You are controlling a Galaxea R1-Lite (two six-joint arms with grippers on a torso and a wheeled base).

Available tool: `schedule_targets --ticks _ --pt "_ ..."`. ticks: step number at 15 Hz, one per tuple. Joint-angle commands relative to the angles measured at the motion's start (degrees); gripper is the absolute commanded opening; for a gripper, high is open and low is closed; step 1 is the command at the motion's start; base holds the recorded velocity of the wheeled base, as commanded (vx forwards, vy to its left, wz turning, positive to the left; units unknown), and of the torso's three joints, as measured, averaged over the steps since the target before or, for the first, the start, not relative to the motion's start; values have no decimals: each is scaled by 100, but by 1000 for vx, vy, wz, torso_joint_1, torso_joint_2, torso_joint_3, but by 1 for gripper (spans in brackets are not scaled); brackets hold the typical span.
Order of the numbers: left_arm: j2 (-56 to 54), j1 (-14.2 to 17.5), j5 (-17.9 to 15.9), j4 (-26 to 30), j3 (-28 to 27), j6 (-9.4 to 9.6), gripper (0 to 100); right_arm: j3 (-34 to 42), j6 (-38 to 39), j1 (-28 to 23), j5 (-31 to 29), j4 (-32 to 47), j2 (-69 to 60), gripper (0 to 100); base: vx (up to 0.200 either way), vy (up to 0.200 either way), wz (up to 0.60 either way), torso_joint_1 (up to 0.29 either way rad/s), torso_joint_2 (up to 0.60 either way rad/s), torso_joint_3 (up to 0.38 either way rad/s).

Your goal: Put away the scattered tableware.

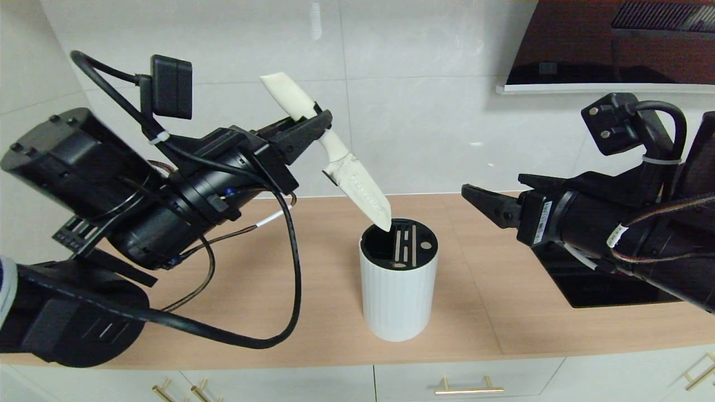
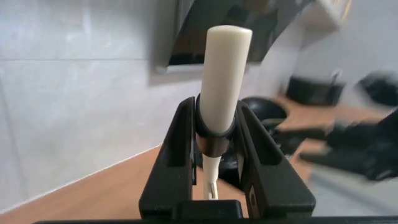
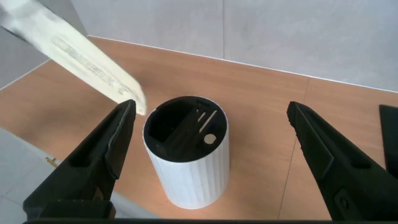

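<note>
While left jaws clamp the knife [image 1: 339, 161], head view shows tip at holder [image 1: 397, 296] mouth, right jaws gaping.

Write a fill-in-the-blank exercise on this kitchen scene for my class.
The left claw is shut on the knife by its ____.
The knife tip hangs just above the ____ holder.
The right claw, beside the holder, is ____ and holds nothing.
Missing words: handle; white; open.

Tilted knife [image 1: 363, 190] in left gripper [image 1: 317, 121], tip seemingly just over holder [image 1: 397, 296] on counter [image 1: 329, 290], right gripper [image 1: 475, 198] to holder's right
</note>
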Motion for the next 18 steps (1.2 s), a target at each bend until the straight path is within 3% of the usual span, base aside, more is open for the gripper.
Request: schedule_targets --ticks 1,4,11,15,18 --pt "304 -55 -1 -68 42 120 0 -2 -5 0 -3 -3 75 100 0 0 0 0 0 0" --pt "550 -213 -1 -77 -28 278 0 6 4 0 -3 -20 180 100 0 0 0 0 0 0" --pt "691 -283 8 -77 -37 287 0 6 4 0 -3 -29 180 100 0 0 0 0 0 0" --pt "532 -178 43 -85 -107 287 0 6 -5 0 -3 -29 171 100 0 0 0 0 0 0" --pt "568 86 34 -68 -125 295 0 15 -5 0 -12 -29 171 100 0 0 0 0 0 0"
